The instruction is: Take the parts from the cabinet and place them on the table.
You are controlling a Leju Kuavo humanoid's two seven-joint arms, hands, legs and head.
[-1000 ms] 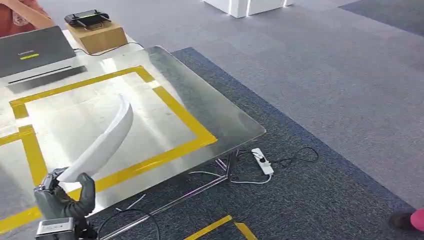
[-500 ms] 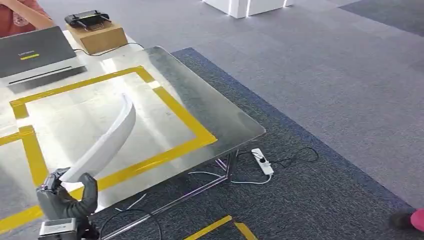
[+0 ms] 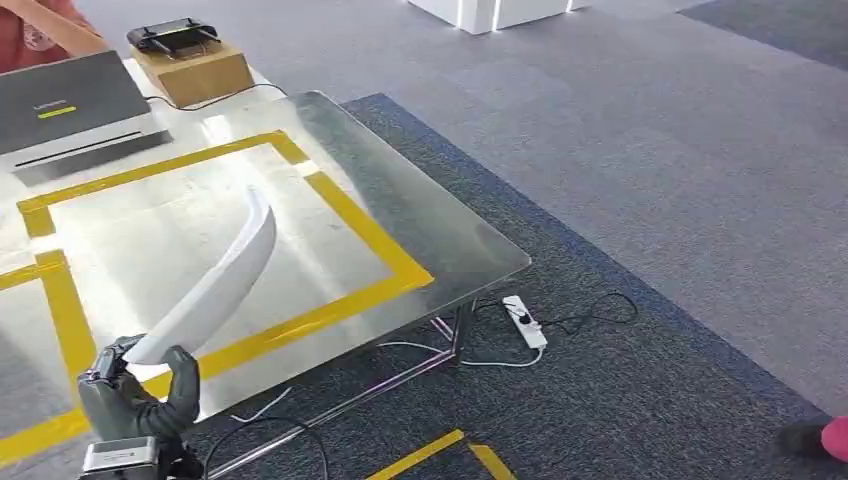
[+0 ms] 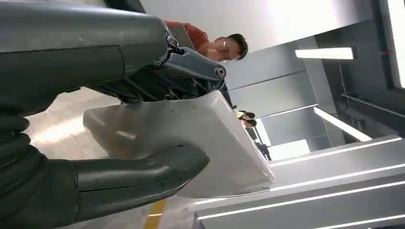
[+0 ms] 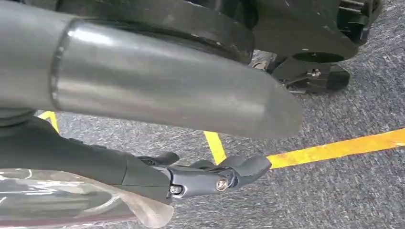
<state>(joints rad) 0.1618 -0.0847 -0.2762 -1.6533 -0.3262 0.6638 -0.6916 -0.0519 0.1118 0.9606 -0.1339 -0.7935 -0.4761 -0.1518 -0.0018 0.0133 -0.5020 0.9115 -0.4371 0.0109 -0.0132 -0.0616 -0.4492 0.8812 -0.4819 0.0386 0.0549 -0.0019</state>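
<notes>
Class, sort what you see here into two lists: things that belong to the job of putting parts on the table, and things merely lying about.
Belonging to the job:
- white curved part
- left hand, gripping the part's lower end
- metal table with yellow tape squares

Lying about:
- laptop
- cardboard box with a black controller on top
- power strip on the carpet

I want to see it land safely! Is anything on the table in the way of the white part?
Nothing visible is. The left hand holds the white part above the table, over bare metal inside the yellow tape square.

A grey laptop (image 3: 70, 105) and a cardboard box (image 3: 195, 72) sit beyond the yellow tape; a power strip (image 3: 524, 321) lies on the carpet.
</notes>
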